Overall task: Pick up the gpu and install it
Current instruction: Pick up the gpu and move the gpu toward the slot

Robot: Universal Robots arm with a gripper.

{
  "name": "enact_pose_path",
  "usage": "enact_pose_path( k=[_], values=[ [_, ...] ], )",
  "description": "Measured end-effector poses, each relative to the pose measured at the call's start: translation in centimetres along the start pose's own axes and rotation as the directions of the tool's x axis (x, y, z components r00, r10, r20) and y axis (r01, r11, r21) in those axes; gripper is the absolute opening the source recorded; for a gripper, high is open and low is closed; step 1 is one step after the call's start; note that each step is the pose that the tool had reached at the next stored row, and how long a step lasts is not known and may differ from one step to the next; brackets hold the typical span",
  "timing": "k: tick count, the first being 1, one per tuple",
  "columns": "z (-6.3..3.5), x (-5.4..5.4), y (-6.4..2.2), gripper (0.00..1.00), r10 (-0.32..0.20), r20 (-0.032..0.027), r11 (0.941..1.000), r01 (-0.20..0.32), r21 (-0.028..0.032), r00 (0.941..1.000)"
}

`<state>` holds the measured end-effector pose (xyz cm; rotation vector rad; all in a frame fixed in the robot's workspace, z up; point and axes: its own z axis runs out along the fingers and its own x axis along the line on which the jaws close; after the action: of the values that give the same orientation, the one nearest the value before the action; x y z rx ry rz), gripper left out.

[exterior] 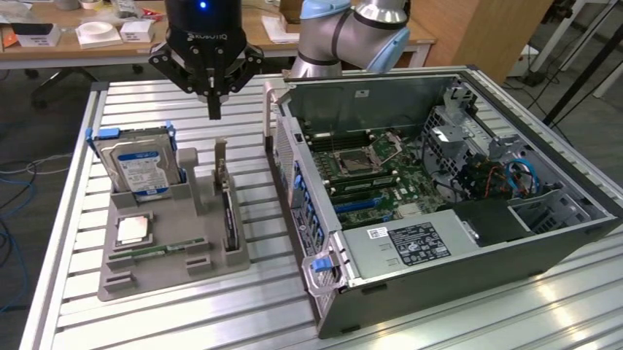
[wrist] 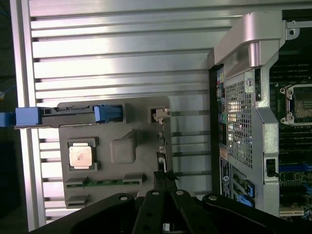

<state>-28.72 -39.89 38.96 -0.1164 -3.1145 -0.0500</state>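
Observation:
The gpu [exterior: 229, 215] stands on edge in a slot of the grey holder tray [exterior: 165, 270], a thin dark card with its silvery bracket rising at the far end. My gripper [exterior: 214, 109] hangs above that bracket end, clear of the card, fingers shut together with nothing between them. In the wrist view the gpu [wrist: 159, 155] shows edge-on as a thin line on the tray [wrist: 139, 109], and my shut gripper [wrist: 165, 176] lies over one end of it. The open computer case [exterior: 438, 182] lies at the exterior view's right, motherboard exposed.
On the same tray stand a silver hard drive [exterior: 141, 166] in a blue-edged carrier, a square processor chip [exterior: 133, 230] and a narrow green memory stick [exterior: 156, 251]. The case's metal rear wall [wrist: 243, 97] is close beside the tray. Everything rests on a slatted metal table [exterior: 244, 306].

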Motion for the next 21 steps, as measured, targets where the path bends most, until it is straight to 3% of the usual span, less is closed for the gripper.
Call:
enact_pose_path(
  k=[21],
  values=[
    [0.0,0.0,0.0,0.11,0.0,0.0001,1.0,0.0,0.0027,1.0]
  ],
)
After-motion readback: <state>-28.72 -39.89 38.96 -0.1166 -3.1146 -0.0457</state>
